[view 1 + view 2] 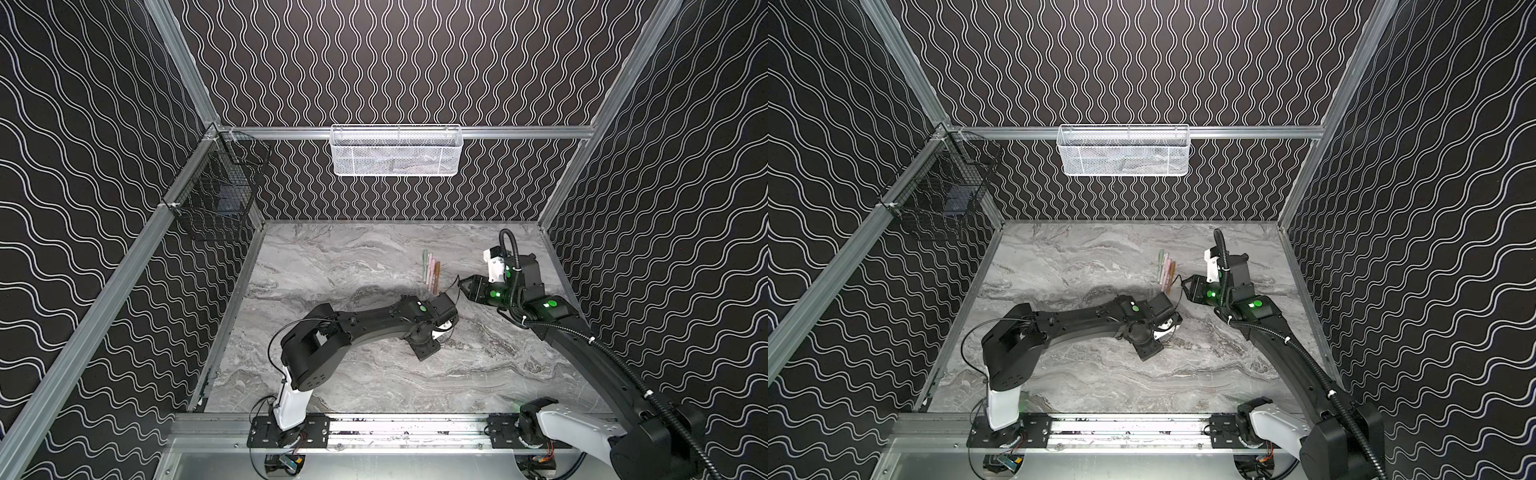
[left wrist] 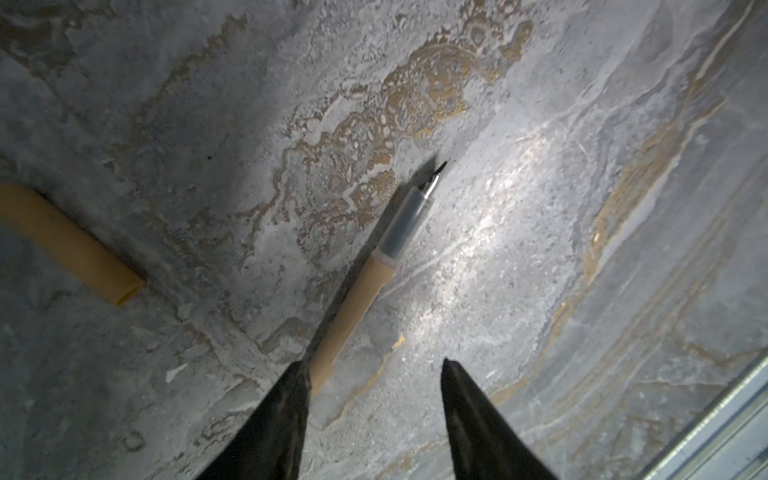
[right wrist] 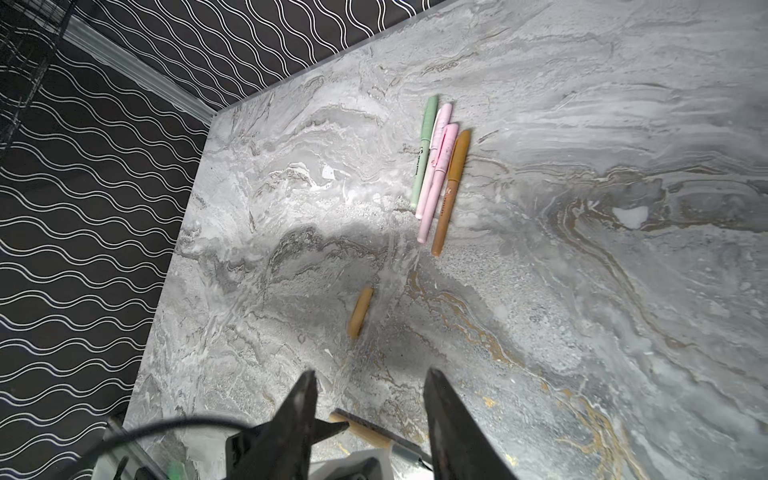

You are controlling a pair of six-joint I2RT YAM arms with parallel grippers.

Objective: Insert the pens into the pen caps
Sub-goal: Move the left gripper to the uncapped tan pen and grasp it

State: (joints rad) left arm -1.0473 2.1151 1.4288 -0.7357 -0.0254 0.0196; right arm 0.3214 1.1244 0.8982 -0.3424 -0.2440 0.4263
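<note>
Both arms are over the marble table (image 1: 332, 374). The left gripper (image 2: 372, 362) has its jaws spread, one finger above the back end of the uncapped tan pen (image 2: 370, 282), which lies flat, while the right gripper (image 3: 370, 371) hangs wide with nothing between. Farther back, four capped pens (image 3: 440, 166) lie side by side, and the loose tan cap (image 2: 70, 245) lies between that row and the tan pen.
</note>
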